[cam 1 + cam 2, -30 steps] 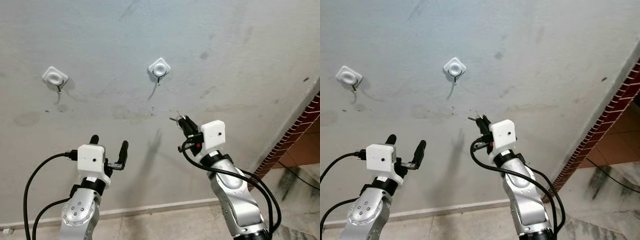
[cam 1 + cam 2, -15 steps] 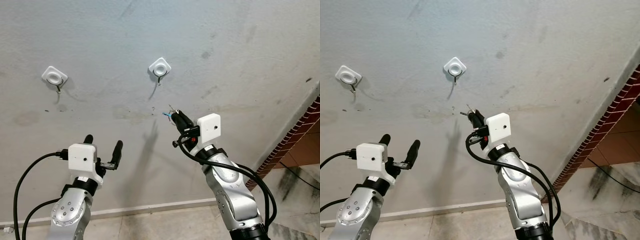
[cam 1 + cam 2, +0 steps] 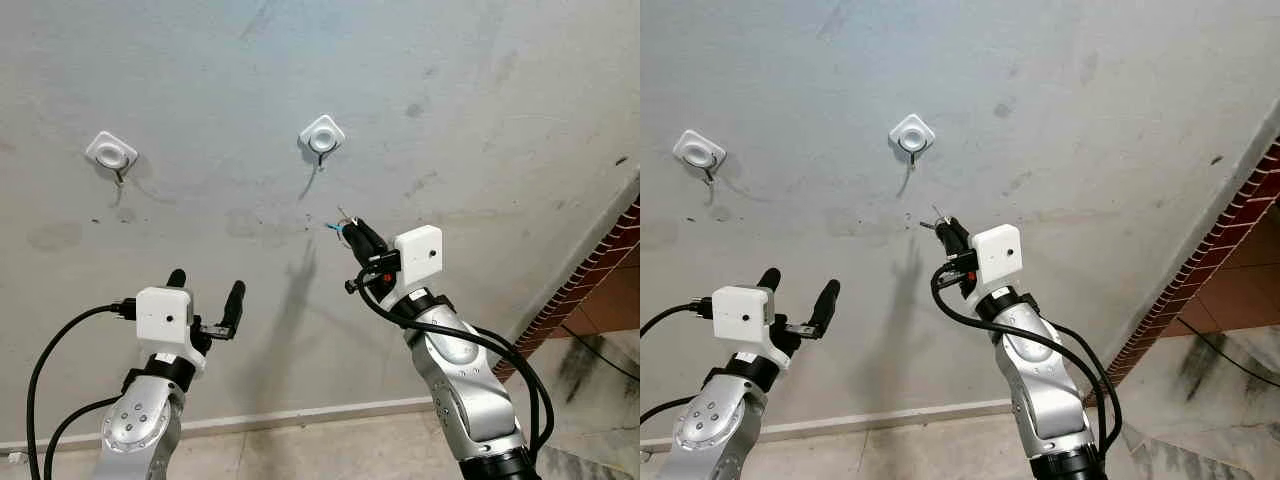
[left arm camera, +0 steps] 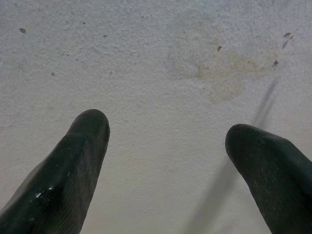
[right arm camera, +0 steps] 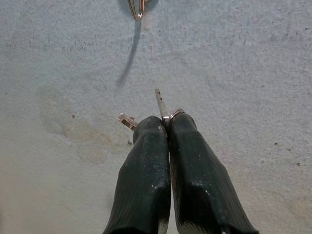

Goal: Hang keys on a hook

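my right tool point(image 3: 347, 231) pinches the keys point(image 5: 163, 111) just below the centre hook point(image 3: 320, 150), left tool point(image 3: 205, 290) spread idle; I should lift the ring straight over the hook tip

Wall point(image 3: 480, 90): grey plaster with stains and specks; no writing, number or sign on it
Hook plates point(image 3: 321, 134): plain white; no brand or label to be read
Camera housings on the wrists point(image 3: 418, 255): plain white boxes; no lettering visible
Keys point(image 5: 161, 105): too small to show any stamp or number
Brick edge at far right point(image 3: 600, 290): no sign or text
Readable text overall: none
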